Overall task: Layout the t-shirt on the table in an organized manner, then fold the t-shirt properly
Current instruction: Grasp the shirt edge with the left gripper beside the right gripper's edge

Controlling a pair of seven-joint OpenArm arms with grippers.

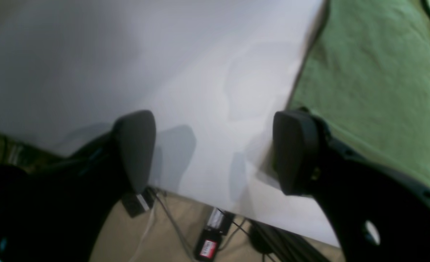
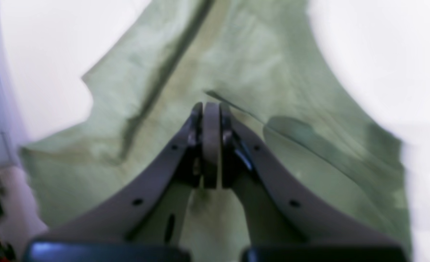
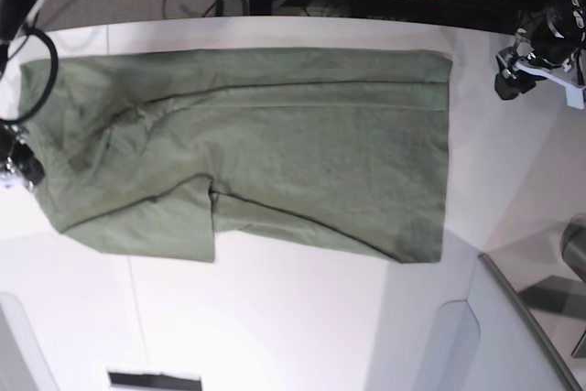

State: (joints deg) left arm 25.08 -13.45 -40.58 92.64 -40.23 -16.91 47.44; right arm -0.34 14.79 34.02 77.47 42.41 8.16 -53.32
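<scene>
Both arms are black, each gripper [image 1: 215, 153] with curved fingers, small screw holes and dark rounded pads.

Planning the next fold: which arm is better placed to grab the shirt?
Probably the left gripper: open beside the shirt's edge, over the table. The right gripper is shut above the fabric.

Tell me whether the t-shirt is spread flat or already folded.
Partly folded: the t-shirt lies flat on the table, with one sleeve showing at the near edge and a lengthwise crease near the far edge.
</scene>
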